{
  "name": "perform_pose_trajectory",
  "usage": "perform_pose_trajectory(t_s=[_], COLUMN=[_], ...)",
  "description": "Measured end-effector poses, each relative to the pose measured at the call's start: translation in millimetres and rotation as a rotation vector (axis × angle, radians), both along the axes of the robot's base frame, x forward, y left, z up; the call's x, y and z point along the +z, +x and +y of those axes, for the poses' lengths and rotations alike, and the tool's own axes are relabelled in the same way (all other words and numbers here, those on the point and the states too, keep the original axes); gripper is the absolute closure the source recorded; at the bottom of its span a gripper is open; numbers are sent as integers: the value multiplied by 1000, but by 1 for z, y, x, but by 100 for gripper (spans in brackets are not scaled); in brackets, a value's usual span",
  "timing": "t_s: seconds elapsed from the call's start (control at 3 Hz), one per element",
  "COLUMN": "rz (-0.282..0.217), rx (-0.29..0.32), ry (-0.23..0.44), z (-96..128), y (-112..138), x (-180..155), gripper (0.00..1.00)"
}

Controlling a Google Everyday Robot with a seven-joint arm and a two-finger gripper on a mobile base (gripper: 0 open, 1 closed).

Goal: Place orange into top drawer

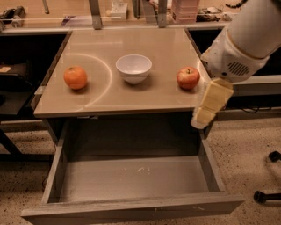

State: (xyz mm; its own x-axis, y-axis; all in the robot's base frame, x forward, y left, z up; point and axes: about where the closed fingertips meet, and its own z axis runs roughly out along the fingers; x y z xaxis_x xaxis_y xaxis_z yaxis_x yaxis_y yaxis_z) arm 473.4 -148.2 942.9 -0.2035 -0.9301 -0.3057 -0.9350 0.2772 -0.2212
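Observation:
The orange (75,77) sits on the left side of the tan tabletop (131,41), round and bright orange. The top drawer (131,178) is pulled out below the tabletop, and nothing lies on its scuffed grey floor. My gripper (201,119) hangs from the white arm (246,39) at the table's right front corner. It points down over the drawer's right side, far right of the orange, and it holds nothing that I can see.
A white bowl (134,68) stands mid-table. A red-yellow apple (188,78) lies at the right, close to my arm. Counters with clutter (184,9) run behind the table. A dark shelf (17,83) is at the left, and chair casters (268,176) are on the floor at the right.

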Motion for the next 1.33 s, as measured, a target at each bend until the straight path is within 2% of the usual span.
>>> perform_pose_trajectory(t_s=[0.33, 0.67, 1.0, 1.33], rz=[-79, -92, -95, -105], rx=[8, 71, 74, 86], ry=[147, 256, 265, 311], z=[54, 100, 102, 121], y=[50, 80, 83, 91], x=[3, 14, 17, 1], gripper=[0, 0, 0, 0])
